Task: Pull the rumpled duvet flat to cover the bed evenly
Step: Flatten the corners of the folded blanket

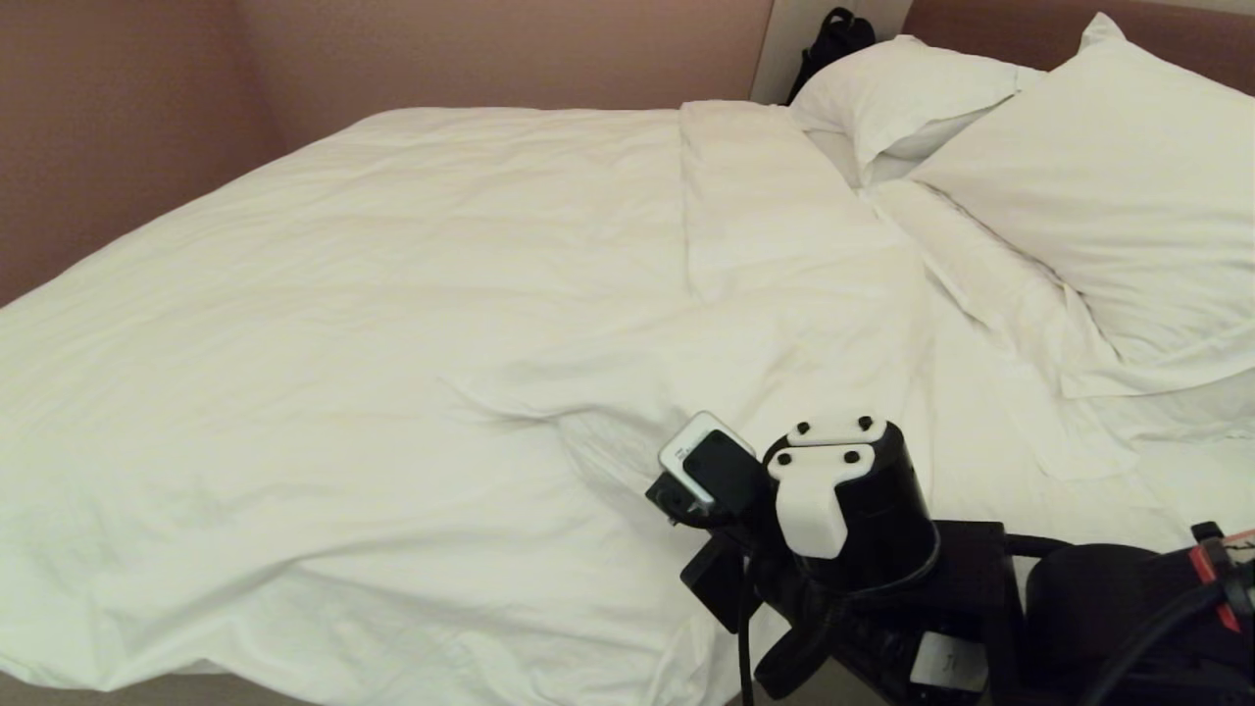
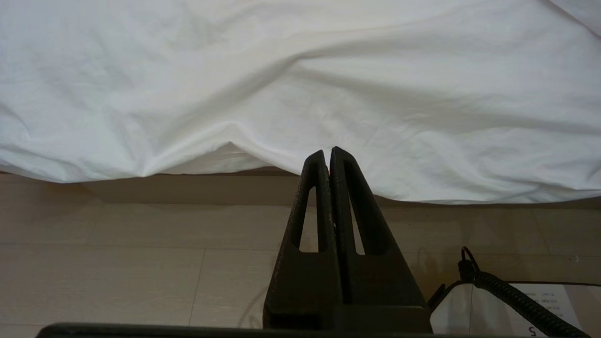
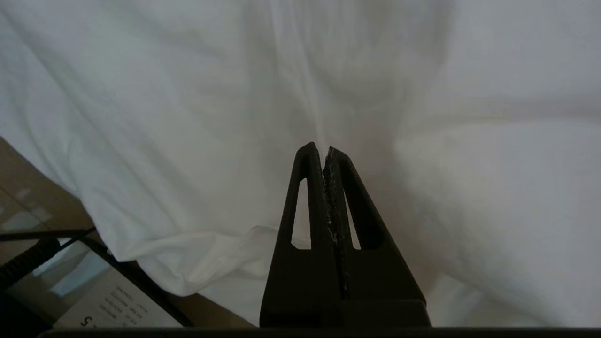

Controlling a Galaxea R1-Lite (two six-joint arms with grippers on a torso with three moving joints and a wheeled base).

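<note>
The white duvet [image 1: 392, 324] lies spread over most of the bed [image 1: 1167, 485], creased, with a folded band near the pillows and a pucker just ahead of my right arm [image 1: 843, 500]. The right gripper [image 3: 325, 150] is shut, its tips close over the duvet [image 3: 164, 117] near the near edge; I see a fold of cloth pinched between the fingers. In the left wrist view the left gripper [image 2: 327, 152] is shut and empty, low beside the bed over the floor, pointing at the duvet's hanging edge [image 2: 328, 70]. The left arm is outside the head view.
Two plump white pillows [image 1: 1098, 176] [image 1: 902, 88] lean on the brownish headboard [image 1: 980, 25] at the far right. A black bag [image 1: 833, 39] stands behind the bed. A wall [image 1: 118, 127] runs along the far left side. Pale floor [image 2: 141, 258] lies beside the bed.
</note>
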